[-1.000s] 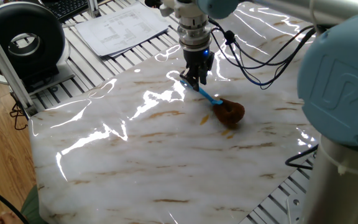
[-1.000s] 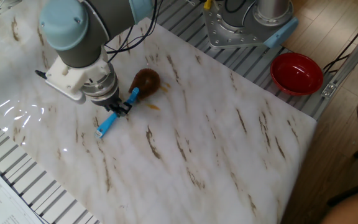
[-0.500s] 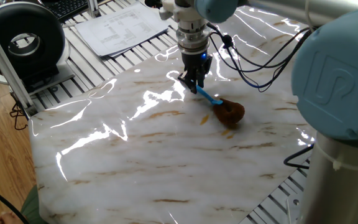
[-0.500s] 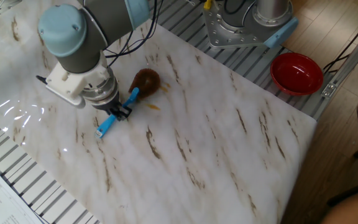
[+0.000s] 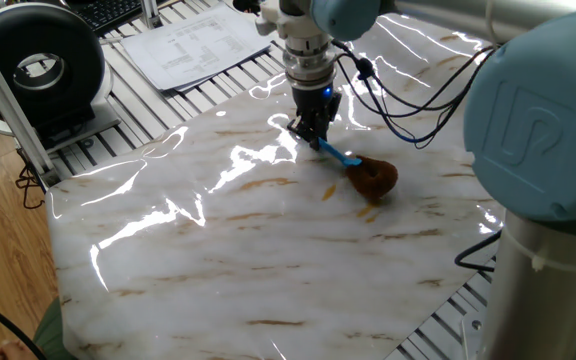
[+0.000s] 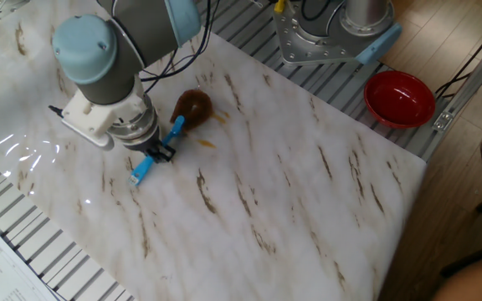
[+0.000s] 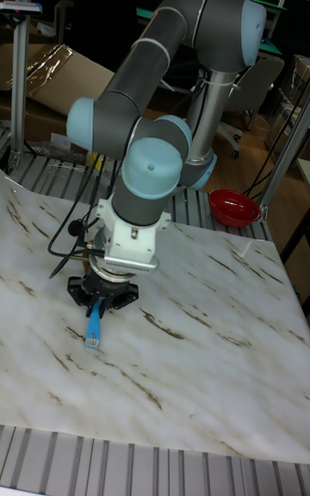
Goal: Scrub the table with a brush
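Clamping thin blue plastic handle of brush (image 5: 358,170), gripper (image 5: 311,131), fuzzy round brown head on glossy marble table (image 5: 218,260)

Grey-blue arm (image 7: 164,83) bent over marble table (image 7: 215,358), hand (image 7: 96,305) down on blue brush handle (image 7: 93,328)

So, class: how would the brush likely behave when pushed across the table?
The brush probably flexes: its blue handle looks thin. Its fuzzy brown head likely squashes and drags rather than rolls. Gripped mid-handle by the claw, it may pivot on the glossy table.
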`<state>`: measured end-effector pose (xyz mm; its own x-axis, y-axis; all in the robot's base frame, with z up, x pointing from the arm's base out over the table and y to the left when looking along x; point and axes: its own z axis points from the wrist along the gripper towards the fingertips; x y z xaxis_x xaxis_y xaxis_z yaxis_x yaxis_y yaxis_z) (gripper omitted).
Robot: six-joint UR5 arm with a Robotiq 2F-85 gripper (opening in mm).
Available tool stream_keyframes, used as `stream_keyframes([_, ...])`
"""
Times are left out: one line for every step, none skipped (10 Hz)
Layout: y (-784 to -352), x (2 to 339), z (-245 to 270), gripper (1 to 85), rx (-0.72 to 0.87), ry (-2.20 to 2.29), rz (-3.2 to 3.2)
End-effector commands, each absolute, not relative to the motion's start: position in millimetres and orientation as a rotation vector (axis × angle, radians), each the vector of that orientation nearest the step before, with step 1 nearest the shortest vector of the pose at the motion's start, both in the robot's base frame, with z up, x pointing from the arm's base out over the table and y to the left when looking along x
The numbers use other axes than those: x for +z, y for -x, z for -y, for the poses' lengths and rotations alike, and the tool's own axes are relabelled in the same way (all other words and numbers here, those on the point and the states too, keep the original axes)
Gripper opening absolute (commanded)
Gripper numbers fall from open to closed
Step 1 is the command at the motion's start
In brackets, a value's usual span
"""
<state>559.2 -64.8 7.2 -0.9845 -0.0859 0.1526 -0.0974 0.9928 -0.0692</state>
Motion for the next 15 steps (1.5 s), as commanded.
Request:
stream_keyframes([-559.0,19.2,57.7,1.7,0.097,-0.076,2.986])
stream_keyframes([-558.4,28.6,50.8,1.3,0.077,-0.071,2.987])
stream_keyframes([-562.0,43.5,31.6,1.3,0.003,-0.068,3.011])
stream_keyframes([-569.9,58.0,20.0,1.3,-0.018,-0.106,3.049])
stream_keyframes([-583.9,71.0,6.6,1.3,-0.046,-0.135,3.114])
stream_keyframes([-600.0,81.3,-7.9,1.3,-0.093,-0.159,3.19])
stream_keyframes([-611.5,89.9,-15.8,1.3,-0.106,-0.216,3.255])
stream_keyframes([-615.2,93.9,-17.9,1.3,-0.093,-0.242,3.288])
stream_keyframes([-618.1,95.6,-19.0,1.3,-0.079,-0.257,3.314])
stream_keyframes([-622.9,96.1,-19.6,1.3,-0.064,-0.27,3.35])
stream_keyframes([-622.3,94.6,-21.9,1.0,-0.059,-0.268,3.367])
stream_keyframes([-620.9,88.3,-25.0,1.0,-0.063,-0.261,3.388])
stream_keyframes([-619.7,80.2,-29.6,1.0,-0.079,-0.246,3.406])
stream_keyframes([-617.4,75.0,-33.1,1.0,-0.063,-0.223,3.414])
stream_keyframes([-615.6,73.7,-39.8,1.0,-0.066,-0.199,3.422])
